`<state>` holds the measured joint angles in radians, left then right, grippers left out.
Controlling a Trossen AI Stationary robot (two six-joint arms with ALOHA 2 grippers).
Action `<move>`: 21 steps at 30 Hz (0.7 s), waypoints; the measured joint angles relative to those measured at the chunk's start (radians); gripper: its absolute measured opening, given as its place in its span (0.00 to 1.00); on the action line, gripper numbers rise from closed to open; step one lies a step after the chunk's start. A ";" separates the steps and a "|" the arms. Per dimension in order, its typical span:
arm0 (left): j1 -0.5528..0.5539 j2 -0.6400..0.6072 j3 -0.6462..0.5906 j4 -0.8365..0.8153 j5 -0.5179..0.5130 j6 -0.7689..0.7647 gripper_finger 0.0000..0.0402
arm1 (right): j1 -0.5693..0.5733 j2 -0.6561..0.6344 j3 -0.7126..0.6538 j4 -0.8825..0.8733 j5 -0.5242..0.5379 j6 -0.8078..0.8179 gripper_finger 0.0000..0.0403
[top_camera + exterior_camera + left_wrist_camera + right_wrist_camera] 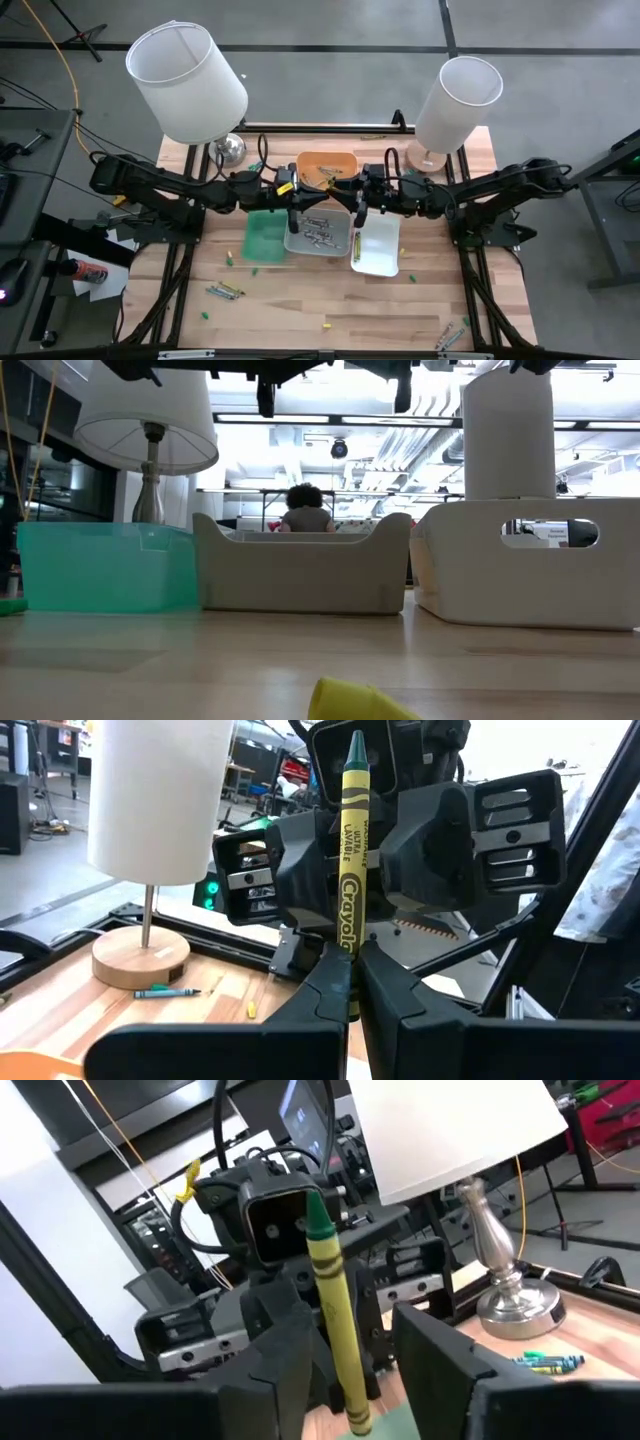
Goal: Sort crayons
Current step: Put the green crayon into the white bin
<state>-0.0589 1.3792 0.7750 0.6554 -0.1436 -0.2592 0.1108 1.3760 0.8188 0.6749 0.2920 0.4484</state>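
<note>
A crayon [351, 870] with a yellow wrap and a green tip stands upright in the air over the trays, at the table's middle [330, 186]. My left gripper [350, 975] is shut on it. My right gripper [350, 1350] faces it from the table's right, open. Its two fingers [440, 1360] stand on either side of the crayon's lower half [340, 1330], and a gap shows beside one finger. More crayons lie in the grey tray [320, 232] and loose on the table [225, 291]. My left gripper pinches the crayon's lower end [346, 960] between its two fingers. The fingers come level from the table's left and lie across the crayon. The crayon stands upright, green tip up, lifted clear above the trays.
Below the grippers sit an orange tray [327, 165], a green tray [265, 237], the grey tray and a white tray [377, 245]. Two white-shaded lamps [187, 80] [455, 105] stand at the far corners. Loose crayons also lie near the front right [450, 335].
</note>
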 joint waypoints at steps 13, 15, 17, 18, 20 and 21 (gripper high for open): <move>0.000 0.000 0.000 -0.003 0.001 0.002 0.02 | -0.001 0.011 -0.001 0.055 0.000 -0.005 0.03; -0.001 0.000 0.000 -0.005 0.000 0.019 0.03 | -0.001 0.011 -0.001 0.055 -0.001 -0.003 0.04; 0.000 0.000 0.001 -0.013 0.000 0.025 0.05 | -0.001 0.011 -0.001 0.054 -0.002 -0.003 0.04; 0.002 -0.003 0.001 -0.024 0.001 0.025 0.07 | -0.001 0.011 -0.001 0.053 -0.002 -0.003 0.03; 0.012 -0.021 0.002 -0.062 0.006 0.021 0.10 | -0.001 0.010 -0.001 0.048 -0.001 -0.004 0.02; 0.017 -0.035 0.002 -0.090 0.006 0.018 0.13 | -0.002 0.007 -0.001 0.047 0.001 -0.013 0.01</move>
<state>-0.0419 1.3438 0.7769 0.5655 -0.1375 -0.2412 0.1087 1.3827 0.8177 0.7216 0.2934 0.4359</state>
